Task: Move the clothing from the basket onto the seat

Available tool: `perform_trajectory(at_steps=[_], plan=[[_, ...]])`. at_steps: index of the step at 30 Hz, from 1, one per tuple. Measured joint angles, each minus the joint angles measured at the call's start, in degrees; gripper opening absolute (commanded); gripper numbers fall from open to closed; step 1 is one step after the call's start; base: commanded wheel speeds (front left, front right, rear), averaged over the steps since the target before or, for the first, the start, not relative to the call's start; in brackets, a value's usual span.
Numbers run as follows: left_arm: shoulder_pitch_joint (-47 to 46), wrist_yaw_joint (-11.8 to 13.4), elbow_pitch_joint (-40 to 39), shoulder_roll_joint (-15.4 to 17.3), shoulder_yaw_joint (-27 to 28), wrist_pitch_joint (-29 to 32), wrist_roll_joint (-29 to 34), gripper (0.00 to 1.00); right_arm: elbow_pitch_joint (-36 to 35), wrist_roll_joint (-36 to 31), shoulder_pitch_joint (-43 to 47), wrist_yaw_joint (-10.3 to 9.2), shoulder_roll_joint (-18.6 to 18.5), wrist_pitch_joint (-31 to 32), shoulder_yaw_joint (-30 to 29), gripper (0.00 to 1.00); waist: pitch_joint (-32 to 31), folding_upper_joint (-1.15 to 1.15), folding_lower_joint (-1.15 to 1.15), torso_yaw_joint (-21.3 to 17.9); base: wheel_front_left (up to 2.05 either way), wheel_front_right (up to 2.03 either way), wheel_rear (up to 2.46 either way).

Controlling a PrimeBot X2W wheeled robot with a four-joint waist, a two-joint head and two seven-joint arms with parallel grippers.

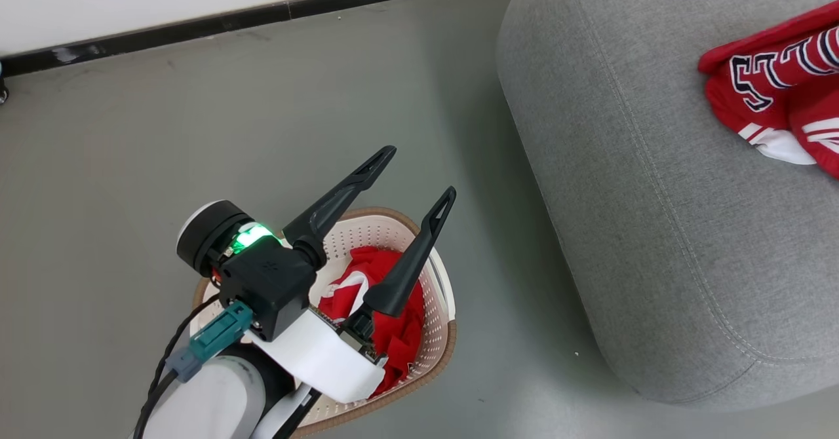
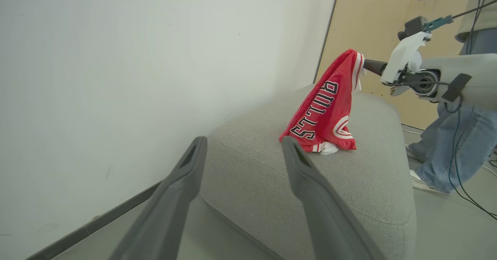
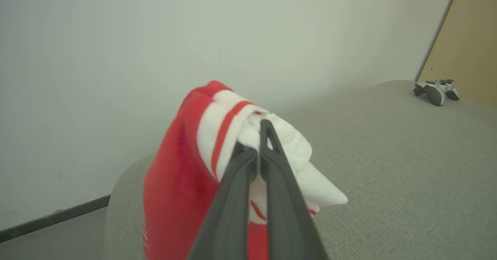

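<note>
Right pincer [image 3: 262, 130] clamps lettered red jersey [image 2: 324, 108] by white trim, hem on seat [image 2: 248, 151]
Left pincer [image 1: 421, 173] wide over basket [image 1: 438, 321], red garment [image 1: 370, 272] inside; open seat around jersey

Bare floor [image 1: 511, 295] separates basket [image 1: 438, 324] from seat [image 1: 655, 229]; 1 person [image 2: 446, 163] stands beside the seat, seemingly close.

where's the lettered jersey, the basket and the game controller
red lettered jersey [image 2: 316, 108], left wrist view, black lettering
cream perforated plastic basket [image 1: 436, 324], head view, right wall
white-grey game controller [image 3: 435, 91], right wrist view, body
</note>
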Motion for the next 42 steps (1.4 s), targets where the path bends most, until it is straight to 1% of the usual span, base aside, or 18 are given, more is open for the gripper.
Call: perform_trajectory(at_steps=[6, 14, 21, 22, 23, 25, 26, 27, 28, 42], plan=[[-0.81, 0.0, 0.02, 0.04, -0.1, 0.0, 0.01, 1.0, 3.0, -0.02, 1.98, 0.0, 2.57, -0.74, -0.47, 0.0, 0.67, 0.0, 0.0, -0.14, 0.0, 0.0, 0.0], [-0.81, 0.0, 0.62, 0.11, -0.12, -0.01, 0.01, 1.0, 5.1, -0.08, 3.25, 0.0, 3.99, -1.14, -0.13, 0.0, 0.94, 0.0, 0.0, -0.48, 0.0, 0.0, 0.0], [-0.81, 0.0, 1.19, 0.16, -0.13, -0.03, 0.01, 1.0, 5.94, -0.08, 3.96, 0.0, 4.36, -1.18, 0.27, 0.0, 0.98, 0.0, 0.0, -0.88, 0.0, 0.0, 0.0], [-0.81, 0.0, 1.24, 0.15, -0.16, -0.04, 0.01, 1.0, 6.1, -0.08, 3.96, 0.0, 4.48, -1.18, 0.33, 0.04, 0.98, 0.0, 0.0, -0.93, 0.0, 0.0, 0.0], [-0.81, 0.0, 1.26, 0.15, -0.24, -0.05, 0.01, 1.0, 6.3, -0.08, 3.96, 0.0, 4.63, -1.19, 0.37, 0.16, 0.98, 0.0, 0.0, -0.98, 0.0, 0.0, 0.0], [-0.81, 0.0, 1.37, 0.13, -0.4, -0.1, 0.01, 1.0, 6.68, -0.08, 3.96, 0.0, 4.97, -1.34, 0.54, 0.34, 0.95, 0.0, 0.0, -1.06, 0.0, 0.0, 0.0], [-0.81, 0.0, 1.38, 0.12, -0.45, -0.12, 0.01, 1.0, 6.87, -0.08, 3.96, 0.0, 5.12, -1.45, 0.65, 0.47, 0.92, 0.0, 0.0, -1.1, 0.0, 0.0, 0.0], [-0.81, -0.01, 1.38, 0.1, -0.53, -0.43, 0.01, 1.0, 7.06, -0.08, 3.96, 0.0, 5.2, -1.47, 0.7, 0.63, 0.89, 0.0, 0.0, -1.14, 0.0, 0.0, 0.0], [-0.81, -0.01, 1.38, 0.08, -0.58, -0.54, 0.01, 1.0, 7.3, -0.08, 3.96, 0.0, 5.22, -1.48, 0.69, 1.0, 0.85, 0.0, 0.0, -1.17, 0.0, 0.0, 0.0], [-0.76, -0.51, 1.38, -0.05, -2.9, -0.62, 0.02, 1.0, 8.82, -0.09, 3.92, 0.0, 5.22, -1.49, 1.18, 1.0, 0.0, 0.0, 0.0, -1.99, 0.0, 0.0, 0.0]])
